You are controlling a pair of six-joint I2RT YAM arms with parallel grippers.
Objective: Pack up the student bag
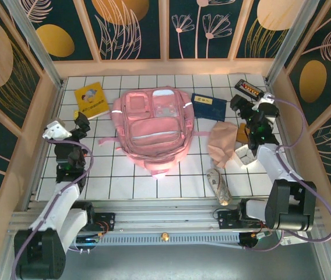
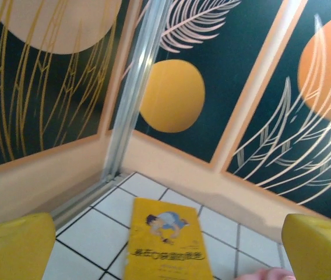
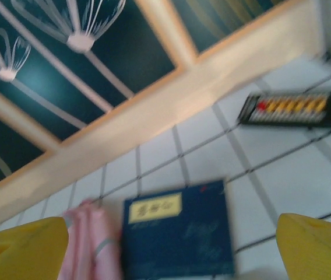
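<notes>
The student bag (image 1: 154,131), a soft pink backpack, lies flat on the tiled table's middle with its front pockets up. In the left wrist view its pink edge (image 2: 266,274) peeks in at the bottom right. In the right wrist view a fold of it (image 3: 90,245) lies left of a blue book (image 3: 177,236). My left gripper (image 1: 78,125) hovers left of the bag, open and empty (image 2: 165,259), facing a yellow book (image 2: 165,242). My right gripper (image 1: 244,108) hovers right of the bag, open and empty (image 3: 168,259), with yellow fingers (image 3: 20,248) at the frame edges.
The yellow book (image 1: 91,100) lies back left, the blue book (image 1: 208,107) right of the bag. A black abacus (image 1: 250,89) sits at the back right corner. A beige cloth (image 1: 222,143) and a grey shoe-like item (image 1: 218,185) lie front right. Walls close in on three sides.
</notes>
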